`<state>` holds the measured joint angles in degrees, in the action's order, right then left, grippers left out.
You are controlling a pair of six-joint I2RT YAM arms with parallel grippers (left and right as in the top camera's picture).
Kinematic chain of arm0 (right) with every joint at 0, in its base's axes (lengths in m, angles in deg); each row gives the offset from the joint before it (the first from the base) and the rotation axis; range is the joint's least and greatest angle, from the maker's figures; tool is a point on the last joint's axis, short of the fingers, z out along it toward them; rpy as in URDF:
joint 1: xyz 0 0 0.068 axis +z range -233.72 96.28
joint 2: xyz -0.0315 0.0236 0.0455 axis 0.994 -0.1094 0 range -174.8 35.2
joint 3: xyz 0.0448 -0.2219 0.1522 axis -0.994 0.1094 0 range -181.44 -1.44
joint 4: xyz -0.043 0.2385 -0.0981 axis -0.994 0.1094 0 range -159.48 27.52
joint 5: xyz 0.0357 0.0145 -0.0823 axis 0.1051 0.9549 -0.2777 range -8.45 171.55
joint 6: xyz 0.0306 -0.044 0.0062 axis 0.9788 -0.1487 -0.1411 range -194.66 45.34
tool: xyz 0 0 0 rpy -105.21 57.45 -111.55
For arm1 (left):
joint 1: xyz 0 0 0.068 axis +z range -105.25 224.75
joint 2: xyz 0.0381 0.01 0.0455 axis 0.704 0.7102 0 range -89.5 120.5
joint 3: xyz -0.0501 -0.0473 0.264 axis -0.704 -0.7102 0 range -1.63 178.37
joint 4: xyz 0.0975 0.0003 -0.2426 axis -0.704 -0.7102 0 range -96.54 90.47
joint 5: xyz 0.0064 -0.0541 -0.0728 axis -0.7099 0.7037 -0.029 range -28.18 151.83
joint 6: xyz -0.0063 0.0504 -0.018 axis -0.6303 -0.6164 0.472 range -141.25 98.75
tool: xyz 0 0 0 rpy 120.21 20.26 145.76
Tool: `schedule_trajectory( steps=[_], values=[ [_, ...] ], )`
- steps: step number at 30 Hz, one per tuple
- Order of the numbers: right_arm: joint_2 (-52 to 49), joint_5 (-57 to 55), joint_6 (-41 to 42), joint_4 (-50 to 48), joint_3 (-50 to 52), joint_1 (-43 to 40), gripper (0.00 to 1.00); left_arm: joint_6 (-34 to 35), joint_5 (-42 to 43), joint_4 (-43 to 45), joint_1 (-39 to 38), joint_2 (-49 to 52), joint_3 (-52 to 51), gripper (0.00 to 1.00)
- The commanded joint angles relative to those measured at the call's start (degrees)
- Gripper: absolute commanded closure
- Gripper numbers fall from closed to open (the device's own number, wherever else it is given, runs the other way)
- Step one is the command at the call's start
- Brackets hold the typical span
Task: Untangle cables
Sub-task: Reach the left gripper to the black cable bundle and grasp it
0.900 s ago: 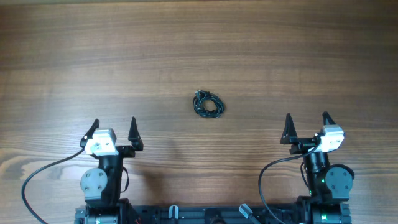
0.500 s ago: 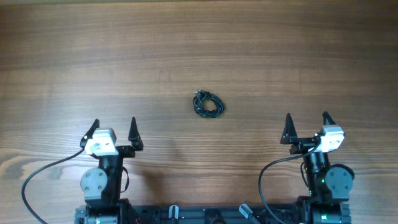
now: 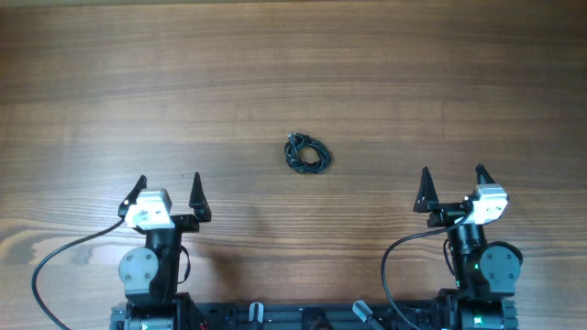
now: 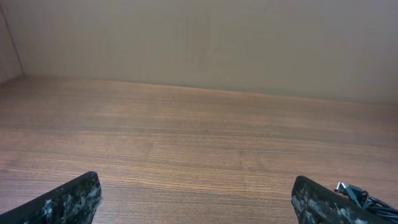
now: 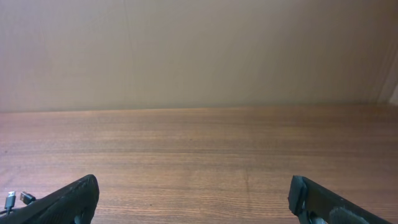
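The cables (image 3: 307, 153) lie in one bundle on the table (image 3: 293, 55), about midway between the two grippers and in front of both. From the left gripper (image 3: 168, 183), the bundle is ahead and to the right, well apart from it. From the right gripper (image 3: 452, 174), it is ahead and to the left, also well apart. The grippers stand side by side near the table's near edge, far from each other.

Both arms sit folded at the near edge of the bench (image 3: 293, 73), well apart, one toward each end of that edge. The left claw (image 3: 168, 181) and right claw (image 3: 452, 171) point away from it, jaws spread wide, gripping nothing.
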<state>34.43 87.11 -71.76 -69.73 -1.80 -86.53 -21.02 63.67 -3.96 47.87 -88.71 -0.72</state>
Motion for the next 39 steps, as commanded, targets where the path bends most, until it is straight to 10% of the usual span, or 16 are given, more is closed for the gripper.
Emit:
schedule_trajectory(
  steps=[1, 21, 34, 39],
  values=[
    [0.2, 0.87, -0.52, -0.13, 0.07, 0.26, 0.0, -0.92, 0.7, 0.24, -0.11, 0.02, -0.57, 0.0],
    [0.2, 0.87, -0.55, -0.13, 0.07, 0.26, 0.01, 7.98, 10.71, 15.56, -0.17, 1.05, 2.14, 0.0],
    [0.2, 0.87, -0.52, -0.13, 0.07, 0.26, 0.0, 15.17, 10.8, -27.67, -5.53, 49.05, 54.51, 0.0],
    [0.2, 0.87, -0.55, -0.13, 0.07, 0.26, 0.0, 20.2, 17.53, -24.0, -19.15, 61.59, 58.66, 0.0]
  ],
)
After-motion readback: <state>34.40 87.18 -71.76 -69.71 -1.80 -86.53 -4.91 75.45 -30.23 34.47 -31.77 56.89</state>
